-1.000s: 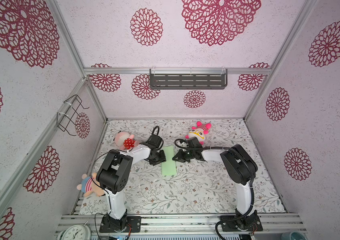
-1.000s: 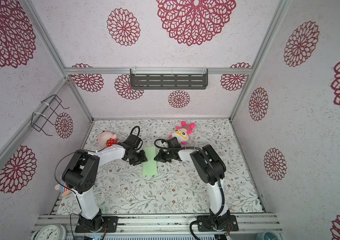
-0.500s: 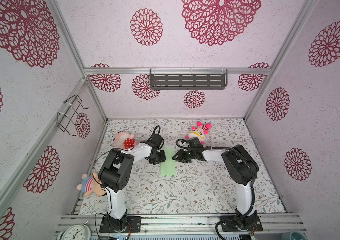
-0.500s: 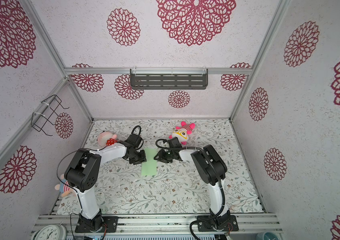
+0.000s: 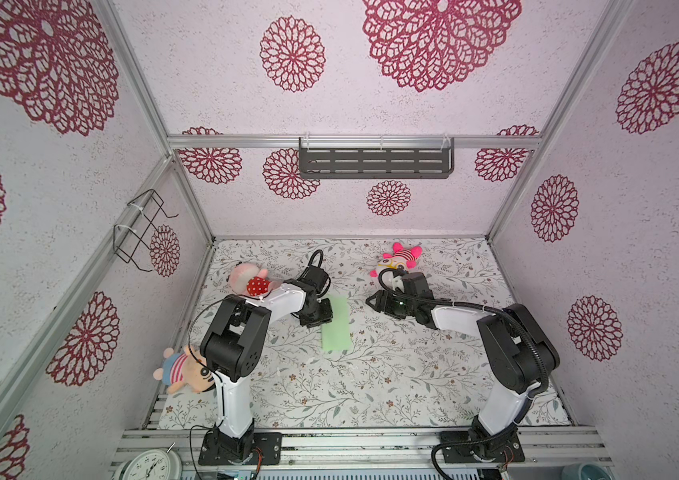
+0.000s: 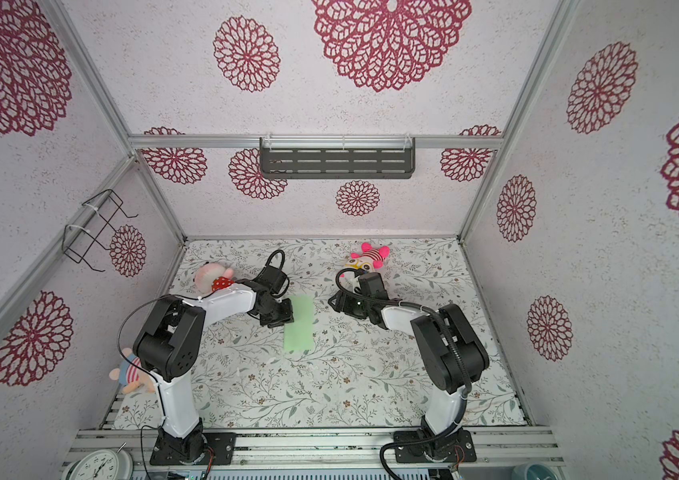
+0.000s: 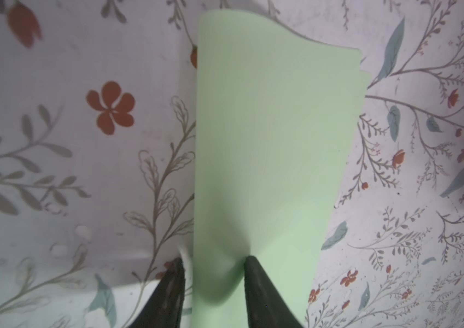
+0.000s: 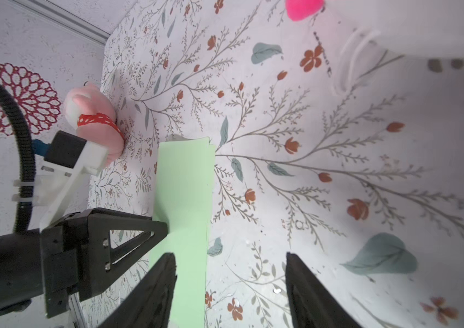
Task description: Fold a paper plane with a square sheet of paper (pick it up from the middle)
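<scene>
Clock (image 5: 150, 465): sat nearest you on the front rail; its dial was too small to read.
Striped plush (image 5: 181, 370): lay at the near left edge of the mat (image 5: 371, 374).
Paper (image 5: 335, 324): lay mid-mat, folded into a narrow strip, long axis running near to far; its far-end layers did not quite line up.
Left gripper (image 5: 322, 313): your jaws stood apart astride the strip's left edge, one fingertip (image 7: 253, 272) pressing on the paper, the other on the mat just beside it.
Right gripper (image 5: 373, 301): your jaws were spread wide, holding nothing, right of the paper and clear of it.
Pink plush (image 5: 246, 280): lay beyond your left arm.
</scene>
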Motion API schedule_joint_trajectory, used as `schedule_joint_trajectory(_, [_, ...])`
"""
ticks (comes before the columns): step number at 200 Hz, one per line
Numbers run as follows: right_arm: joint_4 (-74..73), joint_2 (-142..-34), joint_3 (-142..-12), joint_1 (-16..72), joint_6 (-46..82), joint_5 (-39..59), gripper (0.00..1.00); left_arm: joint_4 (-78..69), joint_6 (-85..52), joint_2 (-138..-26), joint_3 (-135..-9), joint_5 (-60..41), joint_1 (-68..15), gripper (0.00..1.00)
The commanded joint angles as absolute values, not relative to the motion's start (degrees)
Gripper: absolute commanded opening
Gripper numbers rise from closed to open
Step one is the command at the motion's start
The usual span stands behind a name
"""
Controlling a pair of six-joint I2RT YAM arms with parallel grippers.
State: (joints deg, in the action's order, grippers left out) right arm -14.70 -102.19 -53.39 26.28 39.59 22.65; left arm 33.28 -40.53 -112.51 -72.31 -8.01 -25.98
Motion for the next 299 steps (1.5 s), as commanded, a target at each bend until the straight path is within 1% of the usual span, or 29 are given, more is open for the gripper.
schedule_joint_trajectory(1, [-19.9, -100.3, -51.7, 26.4, 40.2, 22.5, 0.63, 37.2, -39.6, -118.6, -69.6, -6.9, -27.3, 0.38])
schedule_joint_trajectory(66, [-21.7, -103.8, -52.7, 26.5, 41.5, 26.0, 0.58, 38.0, -34.6, -119.3, -68.7, -7.8, -27.4, 0.33])
schedule_joint_trajectory(104, [-21.9, -104.9, -53.4, 27.1, 41.7, 26.9, 0.58, 38.2, -33.6, -119.3, -68.6, -7.7, -27.3, 0.31])
schedule_joint_trajectory(204, [-22.2, -107.2, -54.7, 28.4, 42.6, 29.3, 0.55, 39.8, -30.9, -120.8, -69.6, -6.9, -27.1, 0.31])
schedule_joint_trajectory(239, [-21.3, -108.1, -55.8, 29.0, 42.5, 29.6, 0.54, 40.5, -29.9, -120.8, -69.6, -6.4, -27.1, 0.33])
schedule_joint_trajectory(299, [-20.9, -108.7, -56.2, 29.2, 42.7, 29.7, 0.53, 40.9, -29.2, -121.2, -69.4, -5.8, -27.1, 0.34])
